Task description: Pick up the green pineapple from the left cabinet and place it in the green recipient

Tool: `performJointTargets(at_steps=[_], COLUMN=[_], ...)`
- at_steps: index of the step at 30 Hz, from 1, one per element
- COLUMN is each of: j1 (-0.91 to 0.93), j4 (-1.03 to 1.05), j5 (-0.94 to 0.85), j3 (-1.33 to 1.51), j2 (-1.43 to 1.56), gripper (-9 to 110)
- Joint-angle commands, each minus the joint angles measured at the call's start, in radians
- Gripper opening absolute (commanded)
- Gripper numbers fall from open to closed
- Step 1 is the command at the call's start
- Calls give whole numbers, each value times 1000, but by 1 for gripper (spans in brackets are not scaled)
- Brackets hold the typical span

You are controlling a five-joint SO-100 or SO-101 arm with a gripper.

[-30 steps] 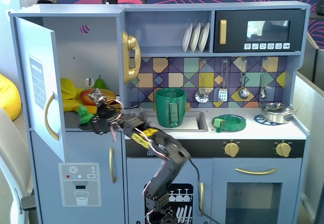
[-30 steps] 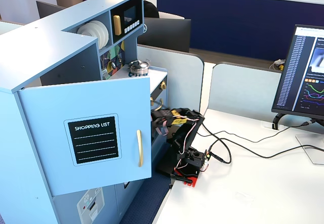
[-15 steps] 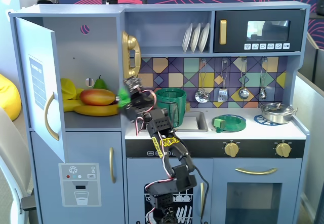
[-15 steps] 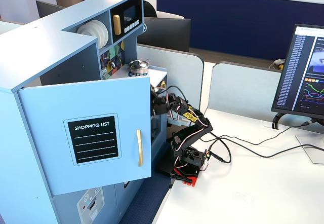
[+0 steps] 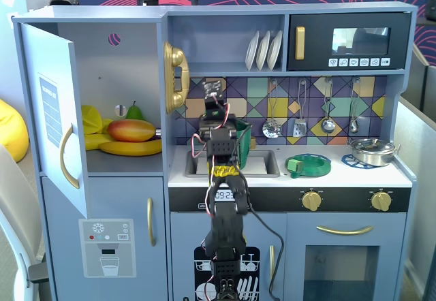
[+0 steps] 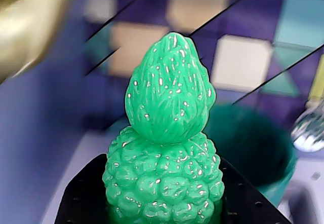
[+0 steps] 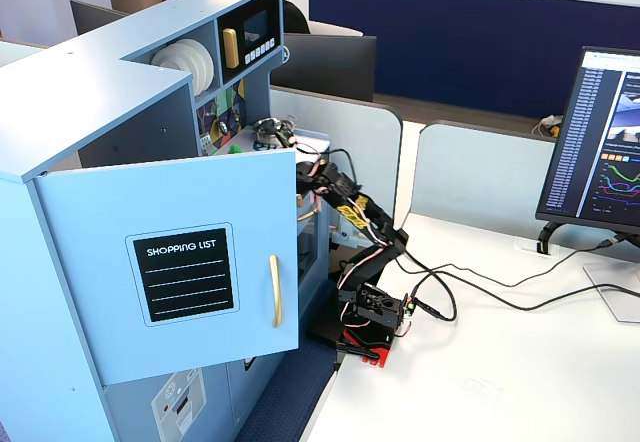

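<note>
Wrist view: the black two-finger claw (image 6: 164, 203) is clenched around the bumpy body of the small all-green plastic toy pineapple (image 6: 166, 148), held upright with its pointed leafy crown up. Just behind and to the right in this view, the dark open mouth of the tall dark green cylindrical pot (image 6: 253, 148) is seen, blurred. A tiled multicoloured backsplash (image 6: 243, 62) fills the background, and a blurred gold shape (image 6: 30, 26) sits at top left.

In a fixed view from the front, the black arm (image 5: 221, 178) is raised in front of the grey sink (image 5: 262, 163), and the pot (image 5: 244, 141) is partly hidden behind it in the sink area. A flat round green dish (image 5: 310, 165) lies on the white counter surface (image 5: 354, 173), beside a silver pan (image 5: 371, 150). The tall pale blue-grey cabinet compartment (image 5: 129, 62) at the left stands open, with its door (image 5: 54, 117) swung out; a red-orange mango (image 5: 131, 130), a yellow banana (image 5: 133, 148) and a green pear (image 5: 135, 112) are seen inside.

In a fixed view from the side, the open door (image 7: 180, 262) carries a shopping list panel, and the arm (image 7: 360, 232) reaches into the kitchen.
</note>
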Motion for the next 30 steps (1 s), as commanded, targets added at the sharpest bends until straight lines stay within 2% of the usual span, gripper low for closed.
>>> performJointTargets(at_steps=[1, 13, 17, 20, 23, 30], j1=[60, 100, 106, 117, 118, 117], j4=[-109, -98, -100, -101, -106, -112], j5=[20, -21, -3, 63, 106, 109], j3=[-195, -500, -491, -489, -489, -456], j2=[-176, -509, -517, -518, -520, -482], gripper=[0, 0, 11, 28, 40, 43])
